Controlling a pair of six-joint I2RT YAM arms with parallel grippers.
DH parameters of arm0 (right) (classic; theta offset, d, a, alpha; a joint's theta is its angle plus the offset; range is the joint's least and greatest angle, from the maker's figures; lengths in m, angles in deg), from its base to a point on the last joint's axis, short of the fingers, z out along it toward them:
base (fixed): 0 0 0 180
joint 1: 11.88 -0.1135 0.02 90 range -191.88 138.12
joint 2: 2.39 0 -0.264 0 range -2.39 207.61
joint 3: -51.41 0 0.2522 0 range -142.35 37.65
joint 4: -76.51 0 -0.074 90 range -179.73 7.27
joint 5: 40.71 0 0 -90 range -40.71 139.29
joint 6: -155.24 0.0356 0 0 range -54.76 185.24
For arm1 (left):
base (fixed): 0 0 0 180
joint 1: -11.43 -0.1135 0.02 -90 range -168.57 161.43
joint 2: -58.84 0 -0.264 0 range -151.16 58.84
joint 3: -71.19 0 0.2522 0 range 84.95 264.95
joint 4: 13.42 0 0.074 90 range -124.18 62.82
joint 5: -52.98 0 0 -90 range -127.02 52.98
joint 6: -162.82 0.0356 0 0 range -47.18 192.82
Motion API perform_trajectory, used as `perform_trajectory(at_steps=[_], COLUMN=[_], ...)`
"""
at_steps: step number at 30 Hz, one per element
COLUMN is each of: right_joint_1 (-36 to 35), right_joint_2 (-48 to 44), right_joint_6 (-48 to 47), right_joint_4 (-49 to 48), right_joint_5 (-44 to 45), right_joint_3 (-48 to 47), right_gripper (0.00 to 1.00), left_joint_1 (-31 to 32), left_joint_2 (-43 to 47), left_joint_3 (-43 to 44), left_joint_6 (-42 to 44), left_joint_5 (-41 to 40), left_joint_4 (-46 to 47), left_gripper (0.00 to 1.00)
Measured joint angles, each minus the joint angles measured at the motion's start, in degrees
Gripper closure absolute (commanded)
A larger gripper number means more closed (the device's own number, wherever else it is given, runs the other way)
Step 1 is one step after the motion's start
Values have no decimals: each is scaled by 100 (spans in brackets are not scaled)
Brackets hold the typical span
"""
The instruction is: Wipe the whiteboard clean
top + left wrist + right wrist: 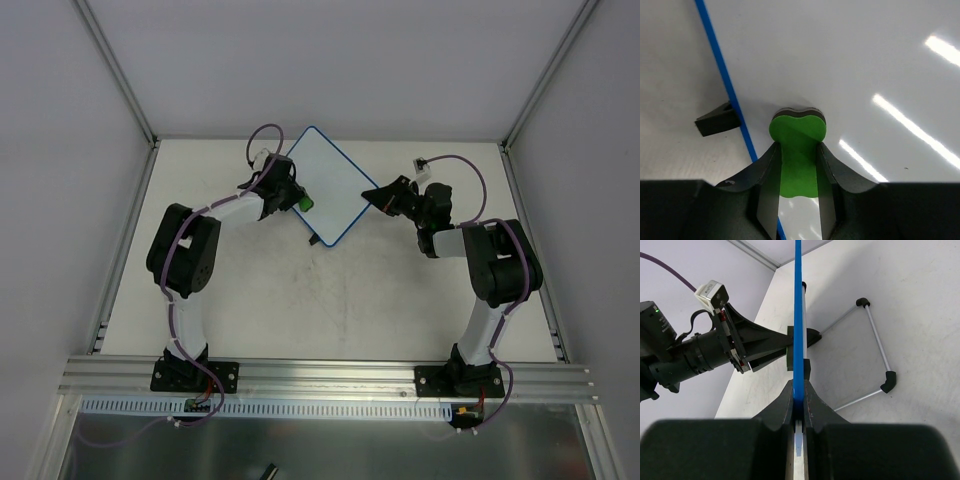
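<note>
The whiteboard [335, 180], white with a thin blue rim, sits at the table's far middle, turned like a diamond. Its face looks blank in the left wrist view [850, 60]. My left gripper [298, 200] is shut on a green eraser block [304, 203], which rests against the board near its left rim [798, 132]. My right gripper [368, 194] is shut on the board's right edge. The right wrist view shows the blue rim [798, 315] edge-on between the fingers [785, 402].
A small black tab [715, 121] juts out at the board's rim. A thin wire stand with black corner caps [875, 340] shows beside the board's back. My left arm [705, 352] is on the board's other side. Grey enclosure walls [60, 150] surround the table.
</note>
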Motion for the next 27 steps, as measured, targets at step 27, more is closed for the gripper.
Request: perform_trajectory(at_steps=[27], right_joint_1=[-4], right_joint_2=[20], right_joint_6=[-2], right_joint_4=[-107], right_joint_5=[-46], right_joint_3=[0], right_gripper=[100], left_joint_1=[708], left_joint_2=[-258], left_joint_3=[909], left_joint_6=[1353], left_joint_5=[-1469], left_joint_4=[-1180], left_gripper=[100])
